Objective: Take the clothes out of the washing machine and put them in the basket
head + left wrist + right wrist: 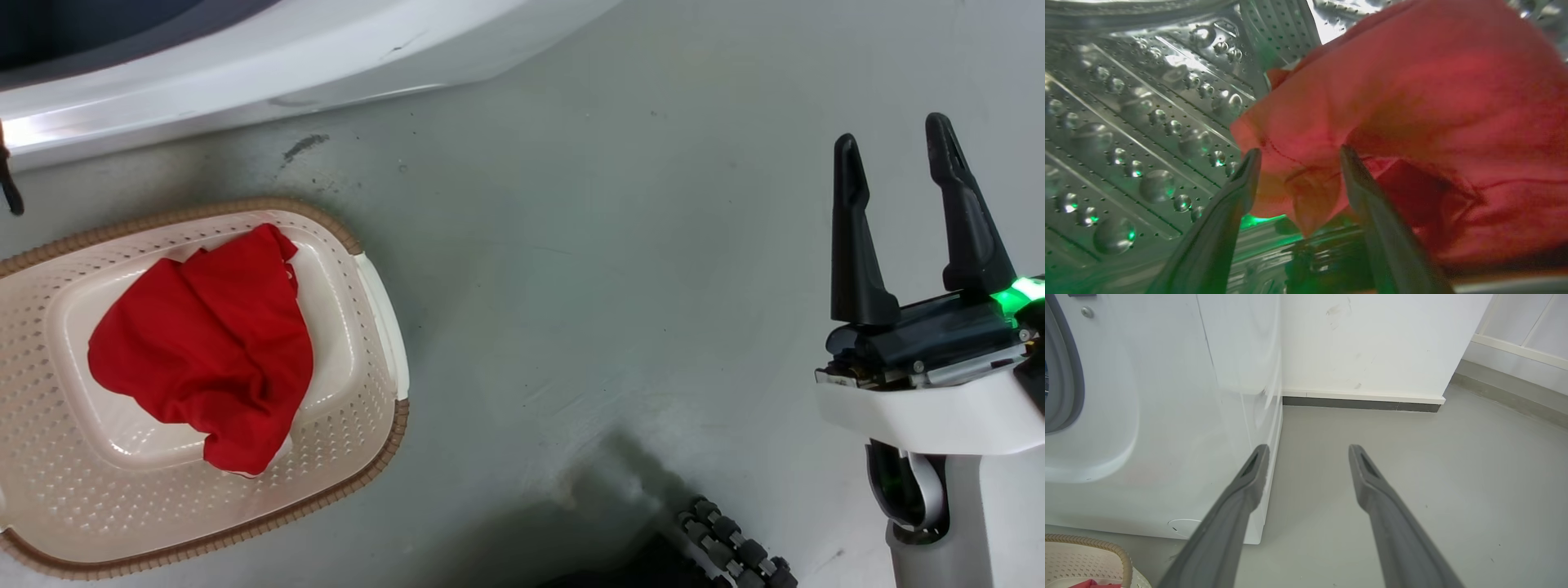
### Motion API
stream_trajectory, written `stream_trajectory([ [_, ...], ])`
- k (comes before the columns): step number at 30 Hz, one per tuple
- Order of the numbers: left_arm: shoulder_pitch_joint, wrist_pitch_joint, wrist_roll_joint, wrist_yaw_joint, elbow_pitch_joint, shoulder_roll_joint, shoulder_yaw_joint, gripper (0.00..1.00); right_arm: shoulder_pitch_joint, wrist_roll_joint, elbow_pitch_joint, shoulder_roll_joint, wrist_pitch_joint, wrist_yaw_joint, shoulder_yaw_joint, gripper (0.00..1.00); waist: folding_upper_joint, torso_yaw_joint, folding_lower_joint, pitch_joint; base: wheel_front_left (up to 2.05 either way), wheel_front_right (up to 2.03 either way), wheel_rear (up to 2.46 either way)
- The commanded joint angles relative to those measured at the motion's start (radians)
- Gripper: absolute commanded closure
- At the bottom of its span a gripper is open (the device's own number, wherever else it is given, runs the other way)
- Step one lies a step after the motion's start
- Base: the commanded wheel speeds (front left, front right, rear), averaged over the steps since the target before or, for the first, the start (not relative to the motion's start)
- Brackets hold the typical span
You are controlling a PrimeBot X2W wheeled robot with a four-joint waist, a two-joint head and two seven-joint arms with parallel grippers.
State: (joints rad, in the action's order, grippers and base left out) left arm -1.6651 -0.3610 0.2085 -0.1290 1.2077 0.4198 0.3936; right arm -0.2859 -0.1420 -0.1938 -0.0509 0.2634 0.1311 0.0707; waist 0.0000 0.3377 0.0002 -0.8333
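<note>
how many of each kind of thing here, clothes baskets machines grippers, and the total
red garments: 2 (basket garment, drum garment)
basket: 1
washing machine: 1
grippers: 2 (left gripper, right gripper), jaws open on both
total: 6

The head camera looks down, with the basket (pixel 49 457) at 9 o'clock. The low right wrist camera shares it. The left wrist camera peers close inside the drum (pixel 1126 122).
</note>
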Motion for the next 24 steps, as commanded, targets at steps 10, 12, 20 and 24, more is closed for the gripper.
stream_trajectory([
  [10, 0.002, -0.022, 0.046, 0.000, 0.037, -0.004, 0.032, 1.00, -0.018, -0.018, -0.008, 0.001, 0.002, -0.001, 0.000, 0.00, 0.0000, 0.010, -0.0002, -0.028, 0.00, 0.00, 0.00],
  [12, 0.010, -0.032, 0.059, -0.001, 0.038, -0.012, 0.042, 1.00, -0.018, -0.018, -0.006, 0.001, 0.002, -0.001, -0.002, 0.00, 0.0000, 0.010, -0.0002, -0.028, 0.00, 0.00, 0.00],
  [20, 0.017, 0.063, 0.094, -0.001, 0.003, 0.001, 0.066, 1.00, -0.013, -0.006, 0.004, 0.001, 0.002, -0.001, -0.012, 0.00, 0.0000, -0.007, -0.0002, -0.007, 0.00, 0.00, 0.00],
  [24, 0.034, 0.140, 0.117, 0.000, -0.017, -0.006, 0.078, 1.00, -0.007, 0.007, 0.013, 0.001, 0.002, -0.001, -0.013, 0.00, 0.0000, -0.026, -0.0002, 0.031, 0.00, 0.00, 0.00],
])
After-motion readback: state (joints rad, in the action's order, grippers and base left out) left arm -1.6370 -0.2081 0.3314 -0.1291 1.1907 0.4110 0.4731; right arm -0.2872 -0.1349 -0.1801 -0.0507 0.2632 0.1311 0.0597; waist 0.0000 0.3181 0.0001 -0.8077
